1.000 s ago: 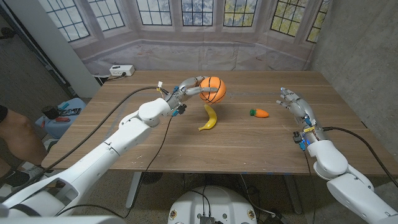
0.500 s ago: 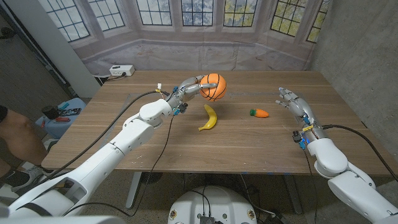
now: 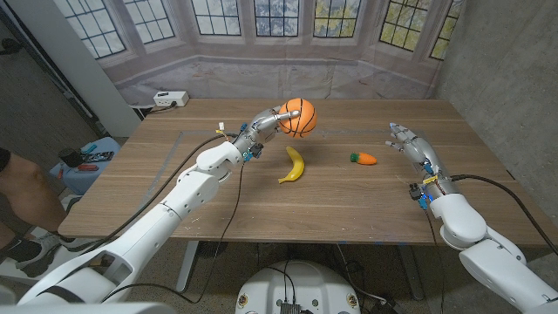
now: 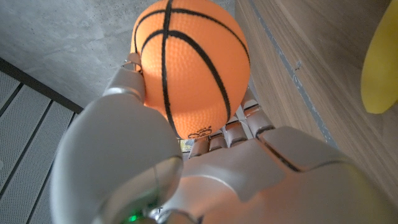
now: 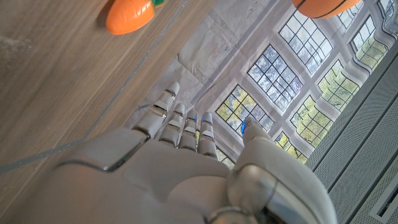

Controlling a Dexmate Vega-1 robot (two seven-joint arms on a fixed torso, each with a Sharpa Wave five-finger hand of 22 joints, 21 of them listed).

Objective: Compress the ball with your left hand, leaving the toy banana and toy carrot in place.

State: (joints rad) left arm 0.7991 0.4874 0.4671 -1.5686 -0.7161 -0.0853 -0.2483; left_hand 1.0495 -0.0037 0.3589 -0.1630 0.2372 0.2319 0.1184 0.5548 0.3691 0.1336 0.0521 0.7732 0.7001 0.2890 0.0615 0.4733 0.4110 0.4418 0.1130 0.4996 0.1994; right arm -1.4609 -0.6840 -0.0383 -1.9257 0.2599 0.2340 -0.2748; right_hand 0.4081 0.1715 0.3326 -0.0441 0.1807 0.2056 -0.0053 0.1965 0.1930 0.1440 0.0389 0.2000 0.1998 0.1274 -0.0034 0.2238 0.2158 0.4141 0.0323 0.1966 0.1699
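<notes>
Two long white arms over a wide wooden table [image 3: 349, 205], one from each near corner. Left arm stretched far across toward the middle of the back half, left hand [image 3: 264, 119] wrapped around the orange ball [image 3: 297, 118] and holding it clear above the tabletop. In the left wrist view, ball [image 4: 189, 65] seated against the palm, fingers [image 4: 231, 132] curled up behind it on one side, thumb pressing from the other; left hand [image 4: 186, 168] gripping, though no telling how far the ball is squashed. Right arm short of the action, near the table's right edge, right hand [image 3: 411, 144] raised, fingers spread apart and holding nothing. Same story in the right wrist view: right hand [image 5: 180, 168] open, fingers [image 5: 177, 121] straight and apart, toy carrot [image 5: 129, 15] beyond them on the wood.

Toy banana [image 3: 294, 165] lying on the table just nearer than the lifted ball, curved, untouched. Toy carrot [image 3: 364, 159] smaller still, orange with a green tip, lying between banana and right hand, apart from both. A white power strip [image 3: 170, 99] at the far left corner of the table.
</notes>
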